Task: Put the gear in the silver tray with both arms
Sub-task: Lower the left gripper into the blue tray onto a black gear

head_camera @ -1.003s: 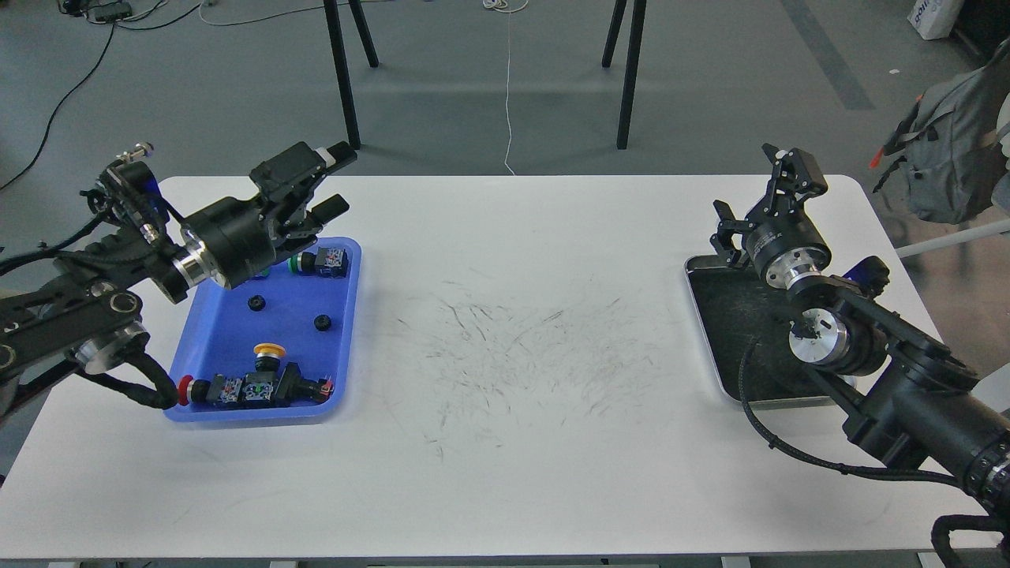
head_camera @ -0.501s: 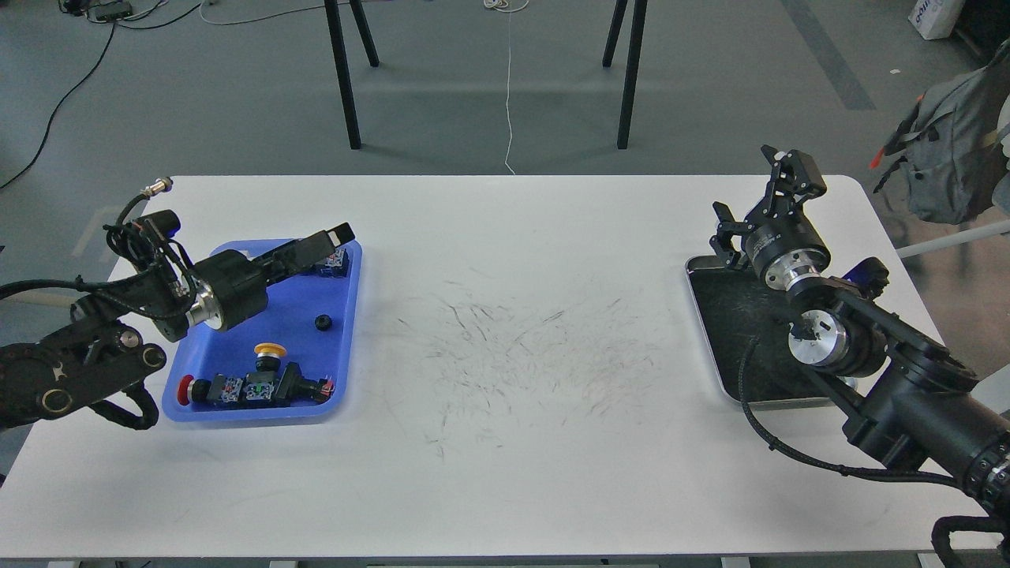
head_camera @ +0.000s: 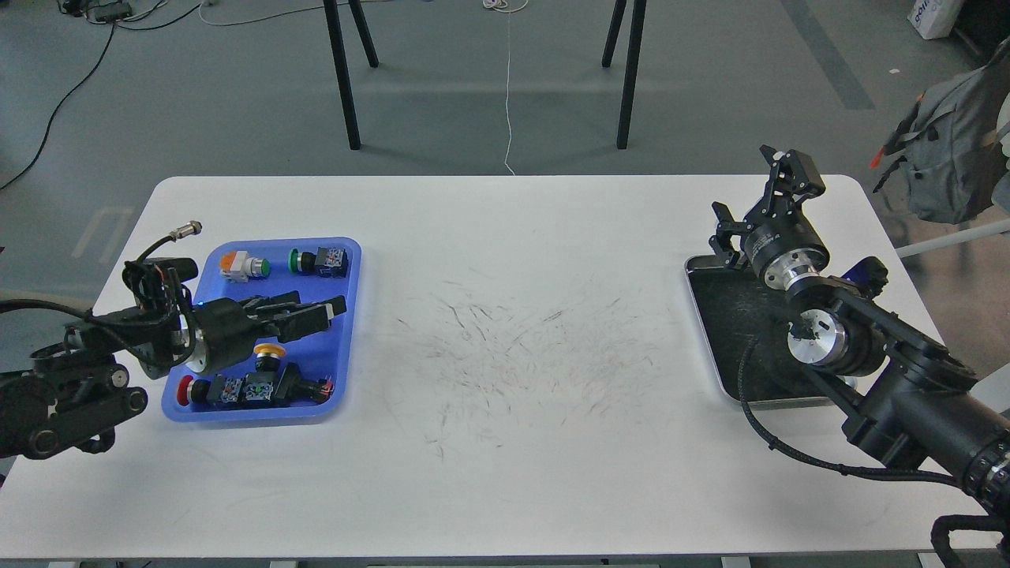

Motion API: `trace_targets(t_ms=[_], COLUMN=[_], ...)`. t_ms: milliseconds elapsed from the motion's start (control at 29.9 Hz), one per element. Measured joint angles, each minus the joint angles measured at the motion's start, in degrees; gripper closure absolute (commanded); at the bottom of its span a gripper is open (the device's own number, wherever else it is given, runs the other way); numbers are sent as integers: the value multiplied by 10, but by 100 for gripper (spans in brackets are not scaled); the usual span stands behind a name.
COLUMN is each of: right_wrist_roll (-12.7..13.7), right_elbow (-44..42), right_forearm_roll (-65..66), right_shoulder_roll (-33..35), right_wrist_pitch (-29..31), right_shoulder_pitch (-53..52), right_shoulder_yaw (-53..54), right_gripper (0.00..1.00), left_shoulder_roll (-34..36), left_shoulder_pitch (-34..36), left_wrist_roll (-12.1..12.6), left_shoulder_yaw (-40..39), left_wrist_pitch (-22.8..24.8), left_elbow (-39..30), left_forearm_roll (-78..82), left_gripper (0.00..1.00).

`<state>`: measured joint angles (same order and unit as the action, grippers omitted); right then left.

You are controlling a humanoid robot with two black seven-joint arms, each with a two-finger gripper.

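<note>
The silver tray (head_camera: pixel 699 331) lies at the table's right side; what shows of its dark scratched floor is bare. My right gripper (head_camera: pixel 759 195) is open and empty, raised over the tray's far left corner. My left gripper (head_camera: pixel 322 314) is above the blue plastic tray (head_camera: pixel 347 347), its fingers pointing right and slightly apart. No small black gear shows now; the left gripper's fingers cover the middle of the blue tray.
The blue tray also holds push-button switches: an orange one (head_camera: pixel 239 265), a green one (head_camera: pixel 316 259), a yellow one (head_camera: pixel 269 352) and a red one (head_camera: pixel 186 390). A grey backpack (head_camera: pixel 947 150) sits beyond the right edge. Black stand legs (head_camera: pixel 344 79) rise behind the table.
My left arm has dropped from above the blue tray's far end and pulled back, so its gripper now lies low over the tray's middle, covering the two black gears. The right arm barely moved.
</note>
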<state>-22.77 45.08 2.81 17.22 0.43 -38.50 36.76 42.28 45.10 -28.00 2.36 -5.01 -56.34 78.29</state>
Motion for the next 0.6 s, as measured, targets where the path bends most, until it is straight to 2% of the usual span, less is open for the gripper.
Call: trace_targets(t_ms=[267, 602], right_wrist_roll=[0, 0], right_elbow=[1, 1], right_forearm_roll=[0, 0], right_shoulder_roll=[2, 0], right_wrist_pitch=[0, 0], right_shoulder_pitch=[2, 2], right_shoulder_yaw=[0, 0], right_gripper=[0, 0], left_shoulder_roll=[4, -32], left_shoulder_pitch=[3, 4], left_wrist_roll=[0, 0], left_shoulder_yaw=[2, 7], left_wrist_pitch=[-12, -17], left_elbow=[5, 74], left_forearm_roll=[82, 88], left_gripper=[2, 13])
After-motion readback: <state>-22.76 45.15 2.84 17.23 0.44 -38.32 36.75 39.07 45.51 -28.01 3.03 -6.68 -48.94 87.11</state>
